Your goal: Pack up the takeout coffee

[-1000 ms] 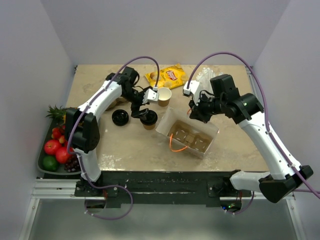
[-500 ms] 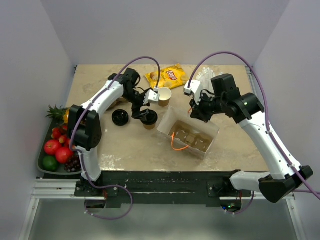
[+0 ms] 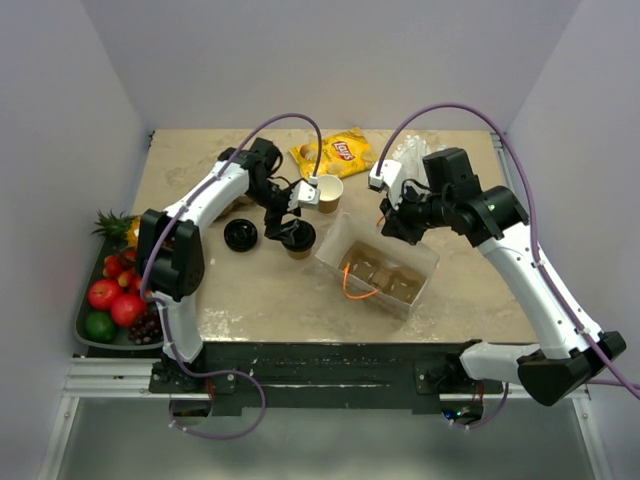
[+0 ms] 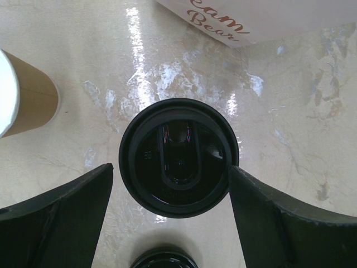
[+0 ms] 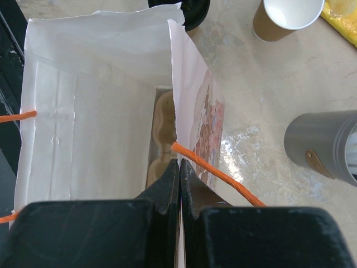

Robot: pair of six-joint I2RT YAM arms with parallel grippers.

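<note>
- The left tool point(image 4: 170, 170) hangs wide open over the lidded cup point(image 4: 179, 139). One finger point(image 4: 61, 223) sits just off the cup's left side. The other point(image 4: 279, 223) is just beside the lid's right rim, and nothing is gripped.
- The lidded cup stands on the tabletop point(image 4: 290, 128), just outside the near corner of the bag point(image 5: 100, 111).
- Risk: if the fingers are unevenly spaced, a close from here may shove the cup sideways before it clamps, tipping it or popping the lid.
- Risk: a hard squeeze on thin paper could crush the wall. A grip on the lid alone could lift the lid off and leave the cup behind.
- Risk: the spare lid point(image 3: 240, 235) and the open cup point(image 5: 290, 8) lie close by, and a wide finger could knock either one.
- The right tool point(image 5: 179, 164) is pinched shut on the bag wall, holding the mouth open. If that wall slips or sags, the opening narrows and the cup may catch on the rim or an orange handle point(image 5: 217, 173).
- Containers: the bag holds a pulp carrier point(image 5: 163, 120) at its bottom, with both wells apparently empty.
- The open cup shows a bare white inside.
- The contents of the grey cup point(image 5: 318, 142) cannot be made out.
</note>
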